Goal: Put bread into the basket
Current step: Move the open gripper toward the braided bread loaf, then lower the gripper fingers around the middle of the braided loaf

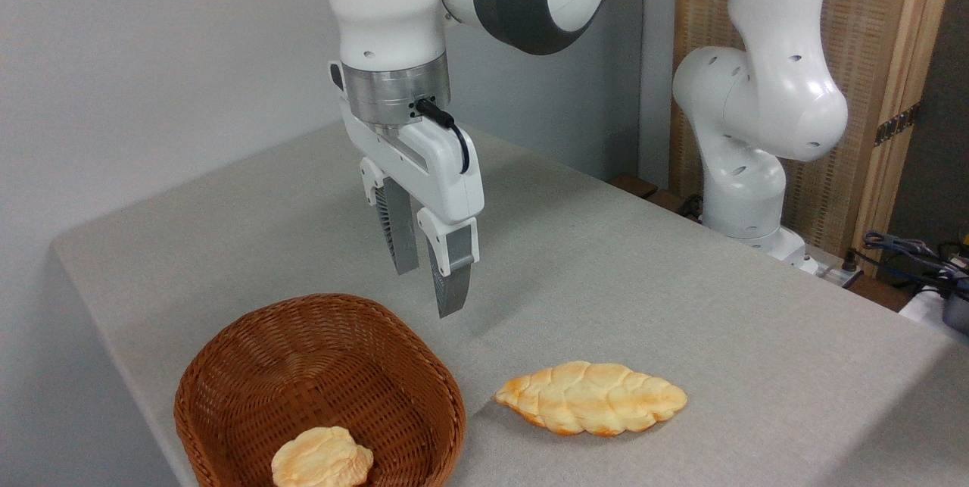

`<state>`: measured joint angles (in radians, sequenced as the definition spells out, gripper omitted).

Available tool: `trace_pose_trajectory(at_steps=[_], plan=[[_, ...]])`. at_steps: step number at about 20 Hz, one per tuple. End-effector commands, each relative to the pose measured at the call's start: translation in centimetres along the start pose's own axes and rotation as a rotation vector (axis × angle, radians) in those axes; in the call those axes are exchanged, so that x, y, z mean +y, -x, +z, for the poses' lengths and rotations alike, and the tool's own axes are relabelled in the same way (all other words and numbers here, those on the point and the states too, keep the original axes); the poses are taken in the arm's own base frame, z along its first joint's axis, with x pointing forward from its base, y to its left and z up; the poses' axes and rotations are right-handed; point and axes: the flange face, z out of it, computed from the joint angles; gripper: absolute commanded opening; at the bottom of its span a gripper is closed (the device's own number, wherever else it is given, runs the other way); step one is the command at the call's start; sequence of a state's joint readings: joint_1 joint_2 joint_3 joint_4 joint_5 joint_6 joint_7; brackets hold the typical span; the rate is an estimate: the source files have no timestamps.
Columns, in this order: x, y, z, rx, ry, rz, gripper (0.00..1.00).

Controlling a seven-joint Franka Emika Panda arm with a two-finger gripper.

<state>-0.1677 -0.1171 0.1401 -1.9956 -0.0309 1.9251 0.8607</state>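
Bread: the long, flat, leaf-shaped braided loaf, pale yellow with orange-browned edges, lies flat on the grey cloth-covered table, out in the open, not in the basket.
Basket: the brown woven wicker basket with its thick rim sits to the left of the loaf, close beside it; I can't tell if the loaf's pointed left end touches the rim.
Bun: a small round pale bun rests inside the basket, down by the near wall.
My claw: my white two-finger gripper hangs in the air, pointing down, above the table just behind the basket's far right rim and back-left of the loaf.
My fingers: the two grey fingers stand fully open, a wide gap showing between them, nothing held.
My arm: white and grey links come down from the top of the view; my base stands at the table's far right edge.
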Motion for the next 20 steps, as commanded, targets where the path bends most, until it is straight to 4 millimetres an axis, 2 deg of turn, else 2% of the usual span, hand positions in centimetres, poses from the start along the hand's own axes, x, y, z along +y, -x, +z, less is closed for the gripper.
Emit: trace_pose_trajectory(at_steps=[1, 5, 10, 13, 16, 20], plan=[[-0.9, 1.4, -0.8, -0.007, -0.006, 0.033, 1.0], [-2.5, 4.6, -0.5, -0.007, 0.006, 0.114, 1.0], [-4.6, 9.0, 1.2, -0.037, 0.032, 0.224, 1.0], [-4.6, 10.4, 3.3, -0.067, 0.068, 0.328, 1.0], [-5.0, 12.0, 4.6, -0.097, 0.088, 0.391, 1.0], [-4.8, 12.3, 5.9, -0.106, 0.114, 0.445, 1.0]])
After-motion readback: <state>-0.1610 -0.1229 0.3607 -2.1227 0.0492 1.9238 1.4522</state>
